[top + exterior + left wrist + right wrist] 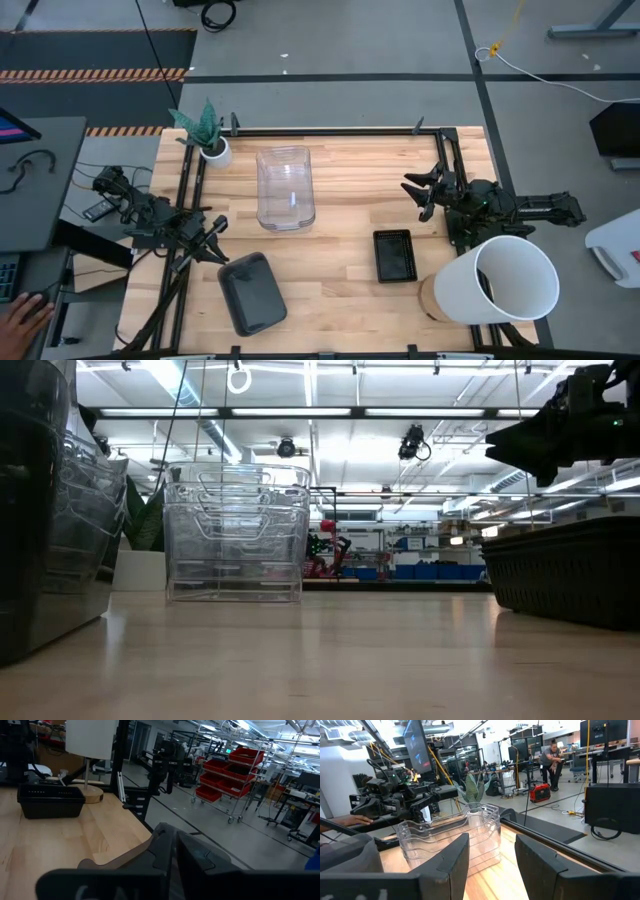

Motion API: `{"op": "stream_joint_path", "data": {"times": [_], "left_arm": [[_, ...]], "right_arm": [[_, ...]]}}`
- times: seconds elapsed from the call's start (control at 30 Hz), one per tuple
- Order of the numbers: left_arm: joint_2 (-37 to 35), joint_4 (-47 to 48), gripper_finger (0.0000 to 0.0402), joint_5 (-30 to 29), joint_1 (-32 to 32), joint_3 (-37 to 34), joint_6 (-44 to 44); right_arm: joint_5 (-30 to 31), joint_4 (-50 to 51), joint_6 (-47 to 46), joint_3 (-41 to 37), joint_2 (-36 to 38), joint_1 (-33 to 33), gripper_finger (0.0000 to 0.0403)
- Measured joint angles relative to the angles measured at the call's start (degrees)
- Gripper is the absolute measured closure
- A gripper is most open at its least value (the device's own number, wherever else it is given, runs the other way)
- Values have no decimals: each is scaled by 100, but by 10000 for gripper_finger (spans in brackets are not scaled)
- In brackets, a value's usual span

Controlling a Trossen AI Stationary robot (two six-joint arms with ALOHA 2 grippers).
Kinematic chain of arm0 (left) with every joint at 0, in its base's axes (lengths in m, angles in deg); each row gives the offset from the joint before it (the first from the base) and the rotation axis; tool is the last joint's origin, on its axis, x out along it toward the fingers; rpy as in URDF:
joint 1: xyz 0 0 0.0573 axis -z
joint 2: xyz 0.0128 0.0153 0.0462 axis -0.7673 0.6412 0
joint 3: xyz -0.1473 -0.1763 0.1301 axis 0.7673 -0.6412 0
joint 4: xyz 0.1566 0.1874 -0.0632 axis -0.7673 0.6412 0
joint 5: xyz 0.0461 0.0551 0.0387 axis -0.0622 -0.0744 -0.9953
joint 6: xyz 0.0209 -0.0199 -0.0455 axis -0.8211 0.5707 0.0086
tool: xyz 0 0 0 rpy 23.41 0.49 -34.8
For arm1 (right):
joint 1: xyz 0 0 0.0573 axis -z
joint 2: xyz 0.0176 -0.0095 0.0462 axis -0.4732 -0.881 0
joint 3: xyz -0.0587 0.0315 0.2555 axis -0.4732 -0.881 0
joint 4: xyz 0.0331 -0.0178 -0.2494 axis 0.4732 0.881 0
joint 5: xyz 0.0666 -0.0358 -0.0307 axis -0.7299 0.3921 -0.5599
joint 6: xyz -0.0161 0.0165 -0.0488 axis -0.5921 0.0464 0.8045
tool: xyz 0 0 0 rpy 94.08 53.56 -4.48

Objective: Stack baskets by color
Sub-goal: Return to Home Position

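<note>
Right gripper (pixel 419 197) near black mesh baskets (pixel 394 256)

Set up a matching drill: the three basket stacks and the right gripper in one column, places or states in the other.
1. clear stack
2. grey stack
3. black stack
4. right gripper

A. beside the white lamp
B. open and empty
C. nearest the plant pot
D. close to the left gripper

Pairs: 1-C, 2-D, 3-A, 4-B.
</note>
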Motion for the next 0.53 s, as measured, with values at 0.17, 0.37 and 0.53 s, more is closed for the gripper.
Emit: {"op": "stream_joint_path", "data": {"times": [0.17, 0.37, 0.53], "left_arm": [[2, 0, 366, 2, 0, 0, 0], [1, 0, 364, 1, 1, 0, 0], [2, 0, 370, 1, 1, 0, 0]], "right_arm": [[1, 0, 0, 0, 0, 2, 239], [2, 0, 0, 0, 0, 0, 239], [2, 0, 0, 0, 0, 2, 239]]}}
